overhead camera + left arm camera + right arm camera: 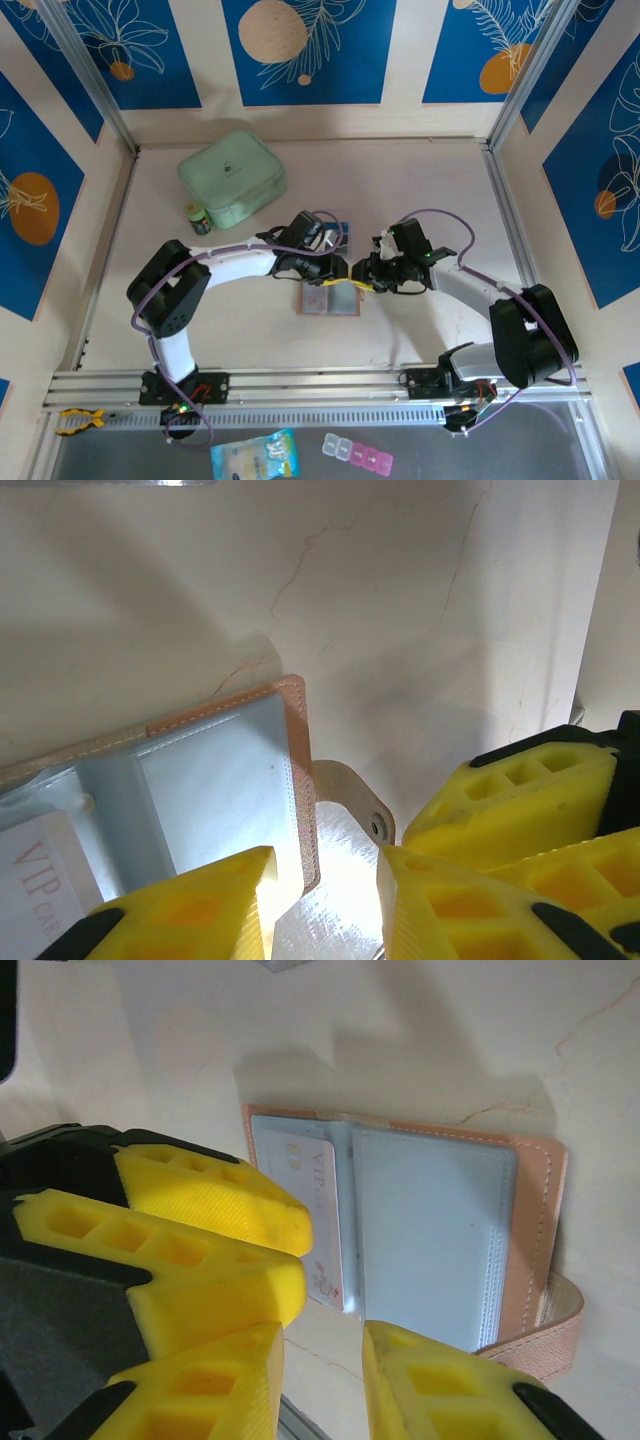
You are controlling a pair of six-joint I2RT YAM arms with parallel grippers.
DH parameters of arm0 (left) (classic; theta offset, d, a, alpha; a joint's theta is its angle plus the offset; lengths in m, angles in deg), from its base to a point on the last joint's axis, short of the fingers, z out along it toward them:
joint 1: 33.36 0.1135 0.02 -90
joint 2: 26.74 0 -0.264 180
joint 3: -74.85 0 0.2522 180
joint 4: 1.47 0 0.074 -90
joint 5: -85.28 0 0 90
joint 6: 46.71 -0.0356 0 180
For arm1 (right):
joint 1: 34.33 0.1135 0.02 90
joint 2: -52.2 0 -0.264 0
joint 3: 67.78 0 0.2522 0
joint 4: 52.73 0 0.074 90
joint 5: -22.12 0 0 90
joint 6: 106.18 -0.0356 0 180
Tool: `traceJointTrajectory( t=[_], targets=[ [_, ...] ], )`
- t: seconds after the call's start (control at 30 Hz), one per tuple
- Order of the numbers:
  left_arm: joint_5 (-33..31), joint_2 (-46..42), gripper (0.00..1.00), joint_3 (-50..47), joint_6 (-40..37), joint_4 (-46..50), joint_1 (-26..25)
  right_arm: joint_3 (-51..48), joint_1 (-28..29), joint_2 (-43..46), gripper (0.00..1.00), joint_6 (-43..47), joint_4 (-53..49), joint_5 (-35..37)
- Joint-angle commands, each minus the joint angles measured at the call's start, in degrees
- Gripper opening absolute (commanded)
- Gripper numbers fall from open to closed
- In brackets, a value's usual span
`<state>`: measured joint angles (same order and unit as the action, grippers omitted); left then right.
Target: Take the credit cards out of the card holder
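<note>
The holder (pixel 330 297) lies open and flat at mid-table. One pale VIP card (pixel 322 1215) sits in a pocket, and the other pocket looks empty. A clear box with dark contents is at its 12 o'clock. The left fingers (pixel 400 875) and right fingers (pixel 385 1345) are both released, grasping nothing, crowded together over the holder's edge. There is bare table (pixel 330 350) at 6 o'clock.

Card holder (pixel 330 298) lies on table (pixel 420 180) before the case (pixel 232 176).
</note>
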<state>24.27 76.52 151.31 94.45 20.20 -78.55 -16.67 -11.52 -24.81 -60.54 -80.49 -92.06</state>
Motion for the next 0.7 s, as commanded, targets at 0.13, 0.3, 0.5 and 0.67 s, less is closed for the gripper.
traceJointTrajectory(
  t=[0.13, 0.3, 0.5, 0.67],
  targets=[
    [0.36, -2.1, 0.29, -2.05, -1.04, 0.4, 0.92, 0.11, 1.76, -0.29, 0.27, -0.9, -0.06, -0.56],
    [0.22, -5.03, 0.25, -6.99, -1.44, -0.78, 3.27, 1.83, 4.29, -2.22, 0.27, -1.76, -0.23, 0.6],
    [-0.57, -8.82, 0.19, -12.03, -3.55, 0.33, 6.68, 4.51, 7.71, -5.43, 0.27, -2.94, -0.15, 2.0],
    [-1.06, -10.53, 0.14, -15.03, -5.23, 1.06, 9.0, 7.05, 10.44, -8.74, 0.26, -3.48, 0.11, 2.81]
  ],
)
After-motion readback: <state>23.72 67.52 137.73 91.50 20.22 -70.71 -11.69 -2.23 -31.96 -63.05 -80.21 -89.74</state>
